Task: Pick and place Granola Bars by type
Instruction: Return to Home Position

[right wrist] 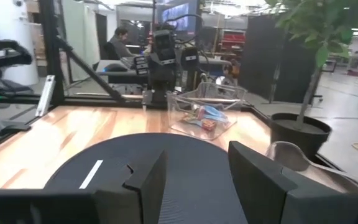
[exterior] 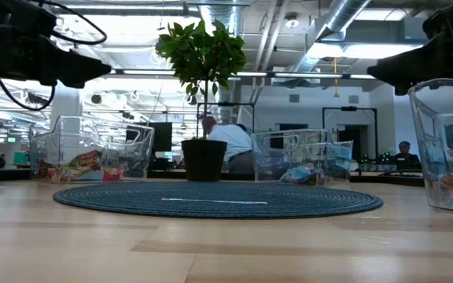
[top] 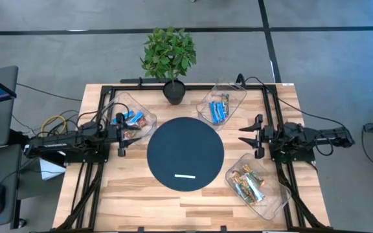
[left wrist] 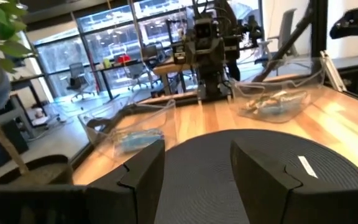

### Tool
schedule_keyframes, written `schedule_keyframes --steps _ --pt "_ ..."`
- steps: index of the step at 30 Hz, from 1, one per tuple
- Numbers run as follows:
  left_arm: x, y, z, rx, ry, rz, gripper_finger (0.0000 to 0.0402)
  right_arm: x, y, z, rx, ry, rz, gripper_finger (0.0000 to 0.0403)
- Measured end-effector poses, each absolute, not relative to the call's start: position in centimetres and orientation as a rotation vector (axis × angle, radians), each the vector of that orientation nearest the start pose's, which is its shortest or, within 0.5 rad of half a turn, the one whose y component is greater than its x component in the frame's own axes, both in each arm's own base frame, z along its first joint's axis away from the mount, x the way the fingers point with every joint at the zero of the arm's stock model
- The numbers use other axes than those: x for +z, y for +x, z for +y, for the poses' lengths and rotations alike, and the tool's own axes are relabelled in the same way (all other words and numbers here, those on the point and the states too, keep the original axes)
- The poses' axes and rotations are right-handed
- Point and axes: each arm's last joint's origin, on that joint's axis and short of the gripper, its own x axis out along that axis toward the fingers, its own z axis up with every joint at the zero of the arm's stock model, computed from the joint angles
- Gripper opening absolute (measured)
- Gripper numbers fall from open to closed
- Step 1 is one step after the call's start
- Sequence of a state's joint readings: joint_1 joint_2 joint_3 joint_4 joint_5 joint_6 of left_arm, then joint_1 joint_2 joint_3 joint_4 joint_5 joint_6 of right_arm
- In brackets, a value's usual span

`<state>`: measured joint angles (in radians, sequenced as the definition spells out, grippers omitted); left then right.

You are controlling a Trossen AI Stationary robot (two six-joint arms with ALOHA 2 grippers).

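Granola Bars (top: 220, 109) all lie inside three clear trays; none shows on the round dark mat (top: 185, 139) at the table's centre, which bears only a thin white strip (top: 185, 175). Blue bars, their long axes running roughly from the plant's edge of the table toward the opposite edge, fill the tray (top: 238, 94) beside the potted plant (top: 170, 55) on the right arm's side. Gold-green bars (top: 248, 184) lie slantwise in the lower tray (top: 280, 194) on that same side. The third tray (top: 125, 100), on the left arm's side, holds blue and orange-red bars (top: 131, 123) together. Left gripper (top: 122, 134) hangs at the mat's left edge, just beside that mixed tray, fingers part open and empty. Right gripper (top: 256, 136) hangs at the mat's right edge, between the blue tray and the gold-green one, likewise part open and empty. The two point at each other across the mat. With no loose bar before either gripper, both arms are judged to be at rest, each staying still beside the tray walls flanking it.
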<state>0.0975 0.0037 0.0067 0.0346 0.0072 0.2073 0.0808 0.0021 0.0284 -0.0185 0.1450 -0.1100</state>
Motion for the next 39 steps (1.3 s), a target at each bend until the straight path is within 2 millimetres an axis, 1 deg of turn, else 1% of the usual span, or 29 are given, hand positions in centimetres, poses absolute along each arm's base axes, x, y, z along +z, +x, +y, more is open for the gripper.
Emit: schedule_keyframes --steps 7,39 --pt "16.88 9.71 0.80 0.081 0.206 -0.029 0.0177 17.06 9.59 0.64 -0.026 -0.132 0.001 0.0166" --pt "16.85 9.72 0.84 0.097 0.184 -0.025 0.0177 17.04 9.60 0.64 -0.025 -0.131 0.002 0.0166"
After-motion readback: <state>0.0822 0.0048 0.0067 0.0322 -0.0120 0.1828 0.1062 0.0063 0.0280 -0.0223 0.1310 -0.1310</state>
